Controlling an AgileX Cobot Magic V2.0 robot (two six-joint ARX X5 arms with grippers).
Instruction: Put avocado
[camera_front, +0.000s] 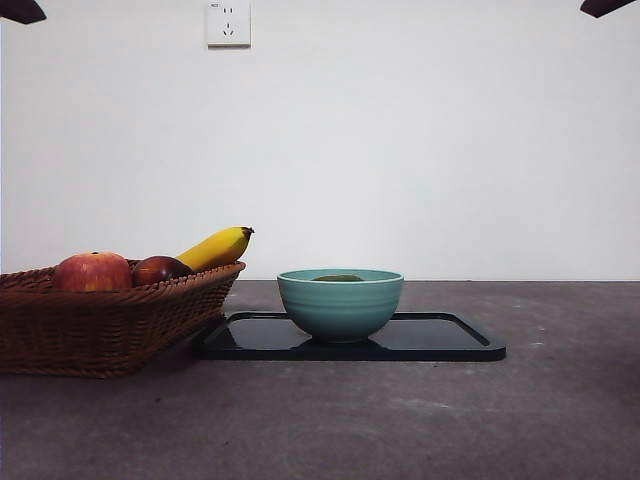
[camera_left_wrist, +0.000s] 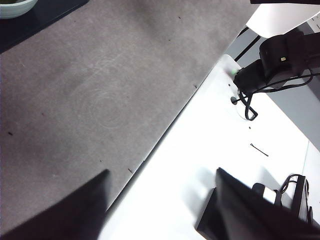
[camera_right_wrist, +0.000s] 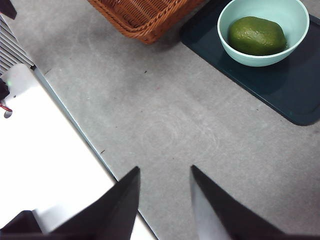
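Bare grey table (camera_front: 330, 430) fills the lower part of the front view, and behind it, at centre, a teal bowl (camera_front: 340, 303) stands on a dark tray (camera_front: 455, 340); only a thin green sliver of the avocado (camera_front: 338, 278) shows above the bowl's rim. At lower left a wicker basket (camera_front: 100, 325) holds two red apples (camera_front: 92, 272) and a banana (camera_front: 215, 248), and its side looks to touch the tray's near-left edge. Both arms wait as black tips in the top corners. In the left wrist view, the left gripper (camera_left_wrist: 160, 200) stands with its jaws wide apart and nothing between them, over the line where the grey table meets a white surface (camera_left_wrist: 210, 150); the bowl is only a pale arc in the upper left corner, well apart from the jaws. In the right wrist view, the right gripper (camera_right_wrist: 165, 200) at bottom centre has its jaws parted to a moderate gap, also holding nothing. From it the bowl (camera_right_wrist: 235, 47) lies toward the upper right of the frame, with the avocado (camera_right_wrist: 257, 35) resting inside, its long axis running roughly left to right across the picture, slightly tilted. The basket (camera_right_wrist: 145, 17) sits at top centre, just beside the tray (camera_right_wrist: 295, 95). Judging from how things lie, the avocado is already in the bowl, so the putting looks done; were either arm to reach it again, the right one seems the nearer, with a clear run across open table toward the upper right.
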